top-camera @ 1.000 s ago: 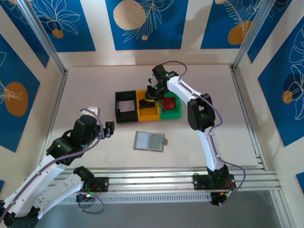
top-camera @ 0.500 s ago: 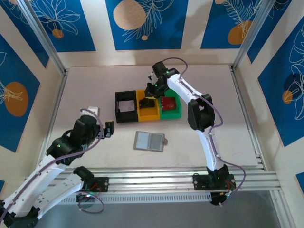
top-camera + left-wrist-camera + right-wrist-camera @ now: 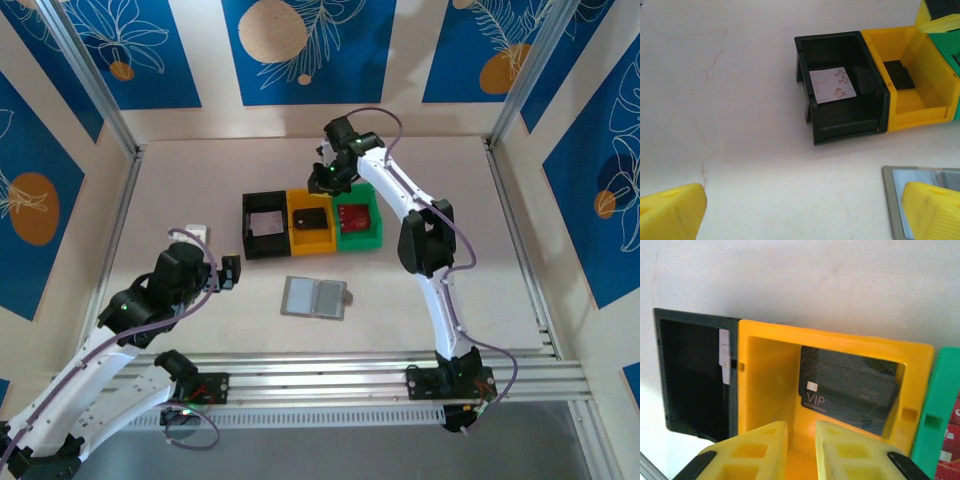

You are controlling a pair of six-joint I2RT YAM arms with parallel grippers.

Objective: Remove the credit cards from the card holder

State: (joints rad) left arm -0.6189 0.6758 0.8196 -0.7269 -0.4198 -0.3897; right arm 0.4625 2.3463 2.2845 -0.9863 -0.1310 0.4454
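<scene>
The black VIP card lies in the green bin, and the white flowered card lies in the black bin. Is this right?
Not quite. The black VIP card lies in the yellow bin, as the right wrist view shows. The white flowered card does lie in the black bin.

Pale tabletop [image 3: 200,180], four things lying on it.
Surface off-white with faint hairline cracks. Three bins stand in a touching row about midway across, nearer the far edge: black bin [image 3: 265,250] toward the left edge, yellow bin [image 3: 314,243] in the middle, green bin [image 3: 360,240] toward the right edge. The grey card holder [image 3: 315,297] lies flat and open, apart from the row, on its near-edge side.
</scene>
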